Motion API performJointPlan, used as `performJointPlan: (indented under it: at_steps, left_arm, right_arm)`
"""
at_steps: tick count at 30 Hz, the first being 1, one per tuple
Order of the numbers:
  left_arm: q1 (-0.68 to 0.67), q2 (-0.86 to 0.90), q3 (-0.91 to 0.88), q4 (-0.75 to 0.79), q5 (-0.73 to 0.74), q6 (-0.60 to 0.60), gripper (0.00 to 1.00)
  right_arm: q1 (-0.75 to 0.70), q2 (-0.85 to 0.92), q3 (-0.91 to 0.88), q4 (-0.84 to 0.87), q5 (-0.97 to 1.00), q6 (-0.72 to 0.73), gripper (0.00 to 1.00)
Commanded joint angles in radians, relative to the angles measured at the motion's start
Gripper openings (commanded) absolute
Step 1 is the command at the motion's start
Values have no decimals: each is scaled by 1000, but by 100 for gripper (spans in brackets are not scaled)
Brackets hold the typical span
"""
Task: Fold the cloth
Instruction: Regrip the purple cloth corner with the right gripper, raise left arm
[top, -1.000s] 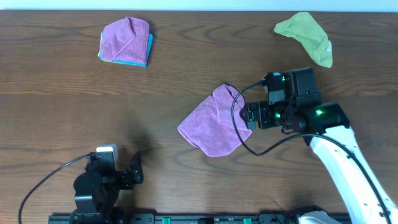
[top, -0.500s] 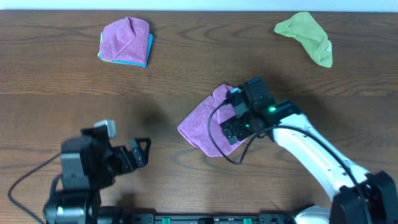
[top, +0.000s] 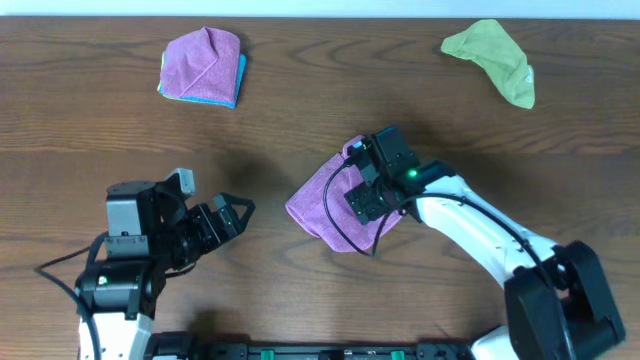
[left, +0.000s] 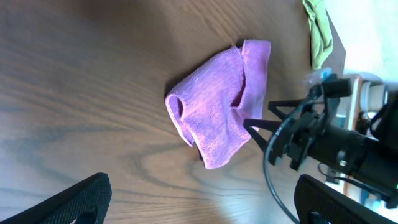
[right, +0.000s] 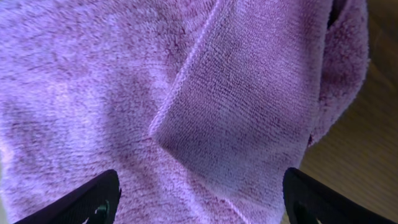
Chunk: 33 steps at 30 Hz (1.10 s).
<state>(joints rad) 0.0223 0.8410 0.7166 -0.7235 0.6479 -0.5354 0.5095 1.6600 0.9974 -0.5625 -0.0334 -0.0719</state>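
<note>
Currently on the table (top: 100, 150):

- Cloth (top: 318, 200), purple, count one. It lies loosely rumpled near mid-table, with one flap doubled over its top.
- Right gripper (right: 204, 196), count one. It is directly over the cloth's right part. The jaws are spread wide, and the cloth fills the space between and below the tips with nothing pinched. Whether the tips touch the cloth cannot be told.
- Left gripper (top: 238, 218), count one. It is well apart from the cloth, to its left and pointing towards it. The jaws are spread and hold nothing.
- Folded purple cloth (top: 203, 62), count one, far left. It lies on a blue cloth (top: 238, 85), count one, of which only an edge shows.
- Green cloth (top: 492, 58), count one, bunched at the far right.
- Cloths in all: four.
</note>
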Motion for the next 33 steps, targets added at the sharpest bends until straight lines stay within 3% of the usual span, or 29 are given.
performJointPlan:
  at_steps: [1, 24, 29, 33]
  left_arm:
    - [-4, 10, 19, 3, 26, -30, 95]
    - [-4, 10, 19, 3, 26, -49, 95]
    - [-4, 10, 19, 2, 26, -49, 95]
    - [-4, 10, 19, 3, 26, -49, 95]
  right_arm:
    - [9, 26, -4, 13, 11, -16, 81]
    - [37, 87, -4, 84, 7, -16, 68]
    - [39, 112, -4, 89, 7, -15, 54]
    - [40, 112, 1, 96, 11, -11, 31]
